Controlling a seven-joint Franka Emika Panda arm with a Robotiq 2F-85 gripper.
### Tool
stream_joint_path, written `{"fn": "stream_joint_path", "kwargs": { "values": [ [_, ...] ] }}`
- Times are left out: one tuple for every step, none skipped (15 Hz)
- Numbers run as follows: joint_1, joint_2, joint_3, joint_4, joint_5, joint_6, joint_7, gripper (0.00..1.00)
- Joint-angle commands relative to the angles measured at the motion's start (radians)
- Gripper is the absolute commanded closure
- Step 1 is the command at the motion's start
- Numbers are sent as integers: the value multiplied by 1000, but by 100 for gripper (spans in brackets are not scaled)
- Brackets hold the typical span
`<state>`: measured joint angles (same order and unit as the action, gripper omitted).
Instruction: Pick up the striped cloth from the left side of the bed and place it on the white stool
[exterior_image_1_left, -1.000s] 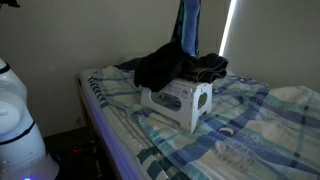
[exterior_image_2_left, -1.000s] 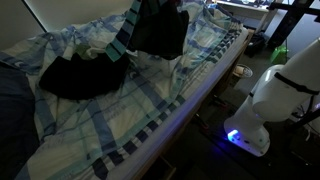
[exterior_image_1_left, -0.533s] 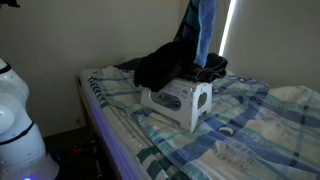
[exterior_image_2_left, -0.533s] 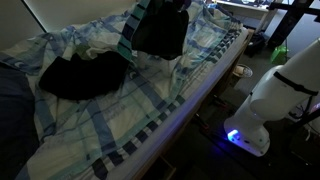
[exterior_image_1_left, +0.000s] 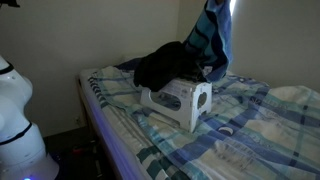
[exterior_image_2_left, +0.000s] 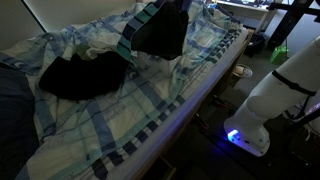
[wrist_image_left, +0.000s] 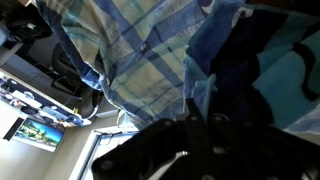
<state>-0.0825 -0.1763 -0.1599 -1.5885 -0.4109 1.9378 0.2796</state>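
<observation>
The striped cloth (exterior_image_1_left: 210, 40) hangs limp in the air above the far end of the white stool (exterior_image_1_left: 180, 102), which lies on the bed (exterior_image_1_left: 250, 130). In the other exterior view the cloth (exterior_image_2_left: 160, 30) hangs beside a black garment draped on the stool. My gripper (wrist_image_left: 195, 128) is shut on the striped cloth (wrist_image_left: 250, 70); in the wrist view its dark fingers sit close together on the blue fabric. In both exterior views the gripper is above the top edge of the picture. The stool is partly hidden in an exterior view by the black garment.
A black garment (exterior_image_1_left: 162, 66) lies bunched on top of the stool; it also shows in an exterior view (exterior_image_2_left: 80, 75). The robot's white base (exterior_image_2_left: 262, 105) stands beside the bed's long edge. A bright window strip (exterior_image_1_left: 232, 10) is behind the cloth.
The hanging striped cloth has swung sideways toward the window strip and spread wider above the stool. The stool and the black garment have not moved.
</observation>
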Motion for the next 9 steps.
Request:
{"fn": "stream_joint_path", "kwargs": {
  "values": [
    [-16,-9,39,-123,26,36,23,95],
    [-7,-19,50,-170,40,47,28,95],
    [0,-25,60,-213,61,63,21,95],
    [8,-33,73,-258,89,78,19,95],
    [16,-36,88,-299,111,90,20,95],
    [23,-36,104,-334,126,97,23,95],
    [33,-35,118,-370,146,102,15,95],
    [41,-37,133,-401,165,104,10,95],
    [51,-35,146,-433,182,109,5,95]
  ]
}}
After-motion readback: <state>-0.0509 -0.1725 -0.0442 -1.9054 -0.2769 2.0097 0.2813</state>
